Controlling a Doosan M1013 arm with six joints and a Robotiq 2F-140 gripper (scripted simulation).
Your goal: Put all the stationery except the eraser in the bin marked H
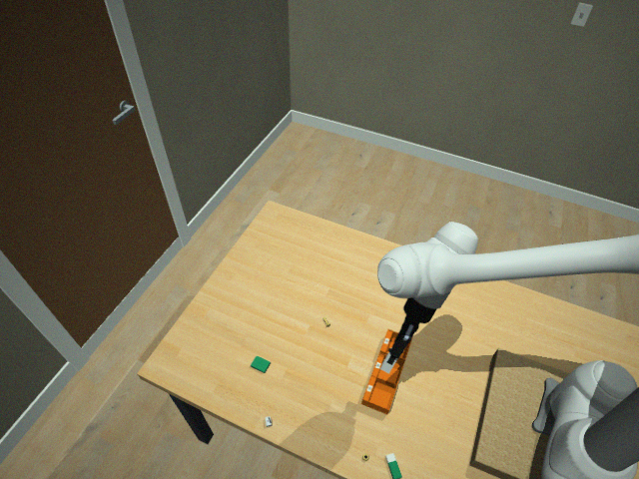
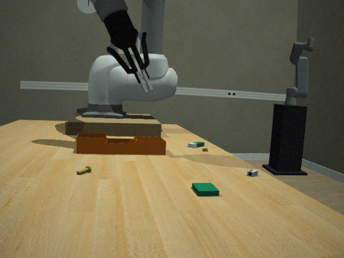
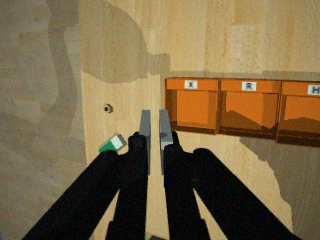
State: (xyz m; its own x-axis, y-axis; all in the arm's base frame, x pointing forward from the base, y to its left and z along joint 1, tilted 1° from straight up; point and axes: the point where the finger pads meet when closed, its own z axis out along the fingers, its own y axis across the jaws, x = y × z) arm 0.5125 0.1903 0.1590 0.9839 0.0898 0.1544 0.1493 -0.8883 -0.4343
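Observation:
An orange bin row (image 1: 380,397) (image 2: 119,148) (image 3: 195,107) with three compartments stands mid-table; in the wrist view the labels read X, R and H (image 3: 314,90). My gripper (image 1: 387,364) (image 2: 148,88) (image 3: 154,122) is partly open with nothing between its fingers, and hangs tilted above the bin row near its X end. A flat green pad (image 1: 260,363) (image 2: 205,189) lies on the table away from the bins. A small grey sharpener (image 1: 268,421) (image 2: 252,172) lies near the table edge. A white-and-green eraser (image 1: 392,465) (image 2: 195,144) (image 3: 112,144) lies near the table's edge.
A brass bolt (image 1: 325,321) (image 2: 84,170) lies on the table on the side of the bins away from the eraser. A small nut (image 1: 365,456) (image 2: 205,149) (image 3: 107,108) lies beside the eraser. The arm's base stands on a brown mat (image 1: 503,412) (image 2: 110,127) behind the bins.

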